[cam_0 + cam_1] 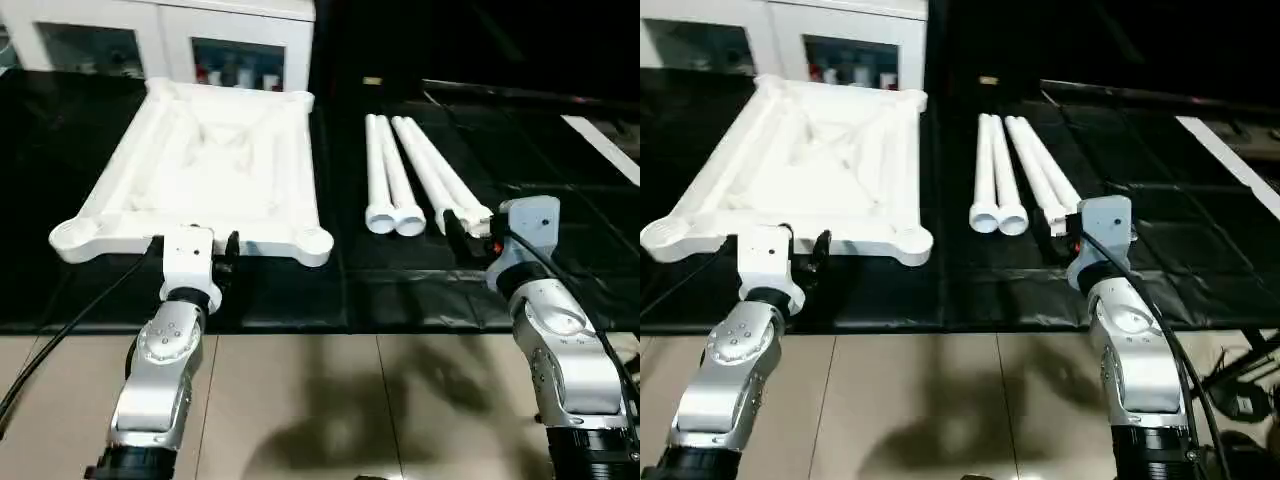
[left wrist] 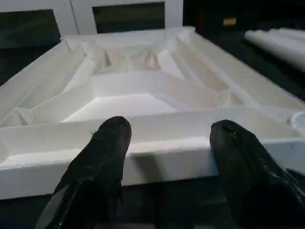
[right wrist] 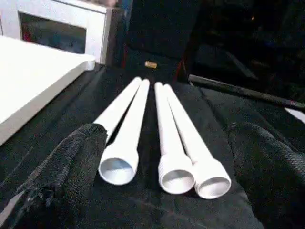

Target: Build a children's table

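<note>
Since the black mat (image 1: 400,290) covers the work table, I'll use it as the reference for everything else. On its left half lies the table top (image 1: 200,170), flipped upside down so the ribbed underside faces up, with round corner sockets visible at the near corners. It's lying flat and takes up a big chunk of the mat on that side. Behind the mat's far edge stands a white glass-door cabinet (image 1: 170,40), past the top's far end.

Over on the mat's right half are the four legs (image 1: 395,175), lying side by side in two pairs, open round ends pointing toward the robot and the narrow ends pointing away. The pairs fan apart slightly at the near end. They're well apart from the table top, with bare mat between.

At the mat's near edge, the left gripper (image 2: 167,143) sits right up against the near rim of the table top, fingers spread partway with the rim across the gap, not clamped on anything. The right gripper (image 3: 167,148) hovers at the open ends of the legs, fingers spread about as wide as they go, holding nothing.

Off the mat's near edge it's just tan floor tiles (image 1: 330,400).
</note>
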Tool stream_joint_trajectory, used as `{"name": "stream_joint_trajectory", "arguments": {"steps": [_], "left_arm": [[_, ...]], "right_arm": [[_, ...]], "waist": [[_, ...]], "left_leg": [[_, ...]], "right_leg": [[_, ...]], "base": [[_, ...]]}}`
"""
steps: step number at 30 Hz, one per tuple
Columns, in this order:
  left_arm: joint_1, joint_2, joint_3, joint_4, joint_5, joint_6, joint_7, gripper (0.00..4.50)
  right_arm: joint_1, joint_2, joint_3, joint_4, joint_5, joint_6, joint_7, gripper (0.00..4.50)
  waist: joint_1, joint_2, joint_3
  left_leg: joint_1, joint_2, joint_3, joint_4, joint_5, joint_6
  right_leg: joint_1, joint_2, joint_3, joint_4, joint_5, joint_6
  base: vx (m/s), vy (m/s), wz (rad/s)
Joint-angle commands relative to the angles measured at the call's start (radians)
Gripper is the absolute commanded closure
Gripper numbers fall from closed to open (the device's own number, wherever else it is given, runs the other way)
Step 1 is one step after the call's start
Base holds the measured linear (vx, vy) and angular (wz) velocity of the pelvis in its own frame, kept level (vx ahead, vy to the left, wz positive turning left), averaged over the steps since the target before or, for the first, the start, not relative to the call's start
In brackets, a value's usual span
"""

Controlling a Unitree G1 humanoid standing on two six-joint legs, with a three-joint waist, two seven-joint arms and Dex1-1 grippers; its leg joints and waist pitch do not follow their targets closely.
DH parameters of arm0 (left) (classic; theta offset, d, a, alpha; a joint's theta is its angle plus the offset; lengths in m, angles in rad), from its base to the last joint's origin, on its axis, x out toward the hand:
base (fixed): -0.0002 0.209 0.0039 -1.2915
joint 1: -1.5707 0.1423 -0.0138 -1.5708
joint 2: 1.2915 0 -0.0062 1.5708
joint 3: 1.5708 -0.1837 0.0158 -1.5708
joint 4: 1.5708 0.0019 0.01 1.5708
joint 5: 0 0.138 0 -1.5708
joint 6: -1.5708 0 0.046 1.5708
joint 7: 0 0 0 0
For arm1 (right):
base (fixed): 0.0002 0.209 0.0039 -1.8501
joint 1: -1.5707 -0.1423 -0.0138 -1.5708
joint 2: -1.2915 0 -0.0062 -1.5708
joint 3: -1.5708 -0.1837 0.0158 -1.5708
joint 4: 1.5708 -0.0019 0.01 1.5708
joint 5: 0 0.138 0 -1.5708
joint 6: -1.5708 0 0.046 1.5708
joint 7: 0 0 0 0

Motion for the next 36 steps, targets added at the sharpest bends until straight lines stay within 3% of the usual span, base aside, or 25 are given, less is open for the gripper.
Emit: {"name": "stream_joint_trajectory", "arguments": {"steps": [1,2,4,5,6,7,8,10,15,17,22,23,25,29,30,32,33,36], "left_arm": [[-0.037,0.012,0.001,0.023,0.01,-0.017,-0.007,1.43],[-0.039,0.013,0.001,0.024,0.01,-0.017,-0.008,1.43],[-0.068,0.027,0.002,0.041,0.015,-0.03,-0.015,1.43],[-0.082,0.037,0.0,0.039,0.023,-0.037,-0.017,1.43],[-0.092,0.043,-0.002,0.033,0.027,-0.039,-0.018,1.43],[-0.101,0.052,0.0,0.019,0.028,-0.041,-0.022,1.43],[-0.102,0.052,0.0,0.018,0.028,-0.041,-0.022,1.43],[-0.119,0.063,0.003,-0.002,0.03,-0.033,-0.03,1.43],[-0.099,0.077,0.002,-0.04,0.015,-0.009,-0.055,1.43],[-0.088,0.071,0.017,-0.052,0.001,-0.001,-0.051,1.43],[-0.065,0.065,0.039,-0.064,-0.013,0.022,-0.042,1.43],[-0.065,0.053,0.052,-0.072,-0.017,0.04,-0.028,1.43],[-0.068,0.052,0.054,-0.083,-0.017,0.046,-0.026,1.43],[-0.063,0.058,0.04,-0.122,-0.006,0.03,-0.029,1.43],[-0.061,0.061,0.04,-0.137,-0.011,0.036,-0.034,1.43],[-0.05,0.06,0.037,-0.152,0.001,0.026,-0.032,1.43],[-0.043,0.054,0.034,-0.164,-0.002,0.045,-0.033,1.43],[-0.032,0.048,0.026,-0.196,-0.009,0.069,-0.039,1.43]], "right_arm": [[0.01,0.004,0.004,-0.026,0.005,-0.019,-0.003,0.09],[0.011,0.005,0.004,-0.027,0.005,-0.019,-0.003,0.09],[0.024,0.015,-0.001,-0.043,0.01,-0.02,-0.006,0.09],[0.031,0.02,-0.007,-0.048,0.01,-0.021,-0.013,0.09],[0.037,0.023,-0.012,-0.048,0.009,-0.024,-0.02,0.09],[0.043,0.028,-0.014,-0.052,0.008,-0.025,-0.028,0.09],[0.044,0.028,-0.014,-0.052,0.008,-0.025,-0.029,0.09],[0.057,0.035,-0.021,-0.062,0.004,-0.025,-0.046,0.09],[0.059,0.057,-0.027,-0.042,0.007,-0.021,-0.061,0.09],[0.058,0.067,-0.023,-0.044,0.017,-0.015,-0.059,0.09],[0.06,0.087,-0.024,-0.046,0.051,0.005,-0.054,0.09],[0.058,0.094,-0.03,-0.065,0.067,0.041,-0.053,0.09],[0.062,0.1,-0.031,-0.088,0.064,0.07,-0.068,0.09],[0.086,0.129,-0.042,-0.126,0.107,0.088,-0.066,0.09],[0.093,0.136,-0.036,-0.138,0.113,0.102,-0.067,0.09],[0.107,0.132,-0.018,-0.149,0.097,0.109,-0.072,0.09],[0.112,0.126,-0.016,-0.155,0.067,0.122,-0.095,0.09],[0.134,0.117,0.002,-0.152,0.046,0.082,-0.081,0.09]], "waist": [[-0.001,0.026,-0.059],[-0.001,0.038,-0.058],[0.004,0.044,-0.06],[0.008,0.055,-0.059],[0.008,0.052,-0.058],[0.008,0.055,-0.059],[0.01,0.07,-0.059],[0.007,0.062,-0.061],[0.007,0.071,-0.06],[0.006,0.061,-0.06],[0.009,0.065,-0.06],[0.009,0.067,-0.059],[0.012,0.063,-0.059],[0.019,0.077,-0.058],[0.022,0.088,-0.058],[0.021,0.081,-0.057],[0.022,0.089,-0.056],[0.031,0.089,-0.055]], "left_leg": [[0.002,0.064,-0.023,-0.079,-0.098,0.033],[0.002,0.061,-0.021,-0.079,-0.107,0.033],[0.002,0.061,-0.024,-0.079,-0.111,0.034],[0.002,0.06,-0.024,-0.078,-0.101,0.039],[0.001,0.061,-0.023,-0.079,-0.102,0.041],[0.001,0.061,-0.023,-0.078,-0.098,0.04],[0.0,0.06,-0.026,-0.078,-0.092,0.037],[-0.003,0.058,-0.024,-0.077,-0.092,0.036],[-0.004,0.059,-0.024,-0.079,-0.101,0.035],[-0.004,0.059,-0.023,-0.079,-0.111,0.037],[-0.002,0.06,-0.023,-0.08,-0.095,0.04],[-0.003,0.059,-0.023,-0.08,-0.095,0.041],[-0.003,0.059,-0.023,-0.081,-0.097,0.041],[-0.001,0.061,-0.025,-0.085,-0.114,0.026],[0.0,0.062,-0.027,-0.085,-0.116,0.021],[-0.001,0.06,-0.025,-0.085,-0.125,0.015],[-0.002,0.058,-0.025,-0.085,-0.133,0.011],[-0.004,0.058,-0.025,-0.086,-0.147,0.004]], "right_leg": [[0.05,-0.072,0.052,-0.063,-0.074,-0.207],[0.049,-0.07,0.051,-0.068,-0.07,-0.21],[0.054,-0.073,0.052,-0.062,-0.078,-0.217],[0.054,-0.074,0.053,-0.061,-0.075,-0.224],[0.053,-0.073,0.052,-0.066,-0.081,-0.223],[0.055,-0.073,0.052,-0.064,-0.082,-0.225],[0.056,-0.075,0.052,-0.06,-0.076,-0.228],[0.058,-0.074,0.051,-0.061,-0.08,-0.229],[0.055,-0.075,0.049,-0.064,-0.114,-0.225],[0.054,-0.074,0.049,-0.067,-0.128,-0.223],[0.051,-0.073,0.05,-0.063,-0.11,-0.22],[0.052,-0.073,0.05,-0.063,-0.109,-0.22],[0.052,-0.074,0.05,-0.064,-0.116,-0.219],[0.051,-0.074,0.05,-0.066,-0.115,-0.207],[0.051,-0.075,0.05,-0.063,-0.11,-0.209],[0.051,-0.072,0.05,-0.065,-0.107,-0.21],[0.051,-0.072,0.05,-0.068,-0.111,-0.209],[0.052,-0.075,0.051,-0.07,-0.152,-0.196]], "base": [[0.0,0.0,0.0],[0.0,0.0,0.0],[0.0,0.0,0.0],[0.0,0.0,0.0],[0.0,0.0,0.0],[0.0,0.0,0.0],[0.0,0.0,0.0],[0.0,0.0,0.0],[0.0,0.0,0.0],[0.0,0.0,0.0],[0.0,0.0,0.0],[0.0,0.0,0.0],[0.0,0.0,0.0],[0.0,0.0,0.0],[0.0,0.0,0.0],[0.0,0.0,0.0],[0.0,0.0,0.0],[0.0,0.0,0.0]]}}
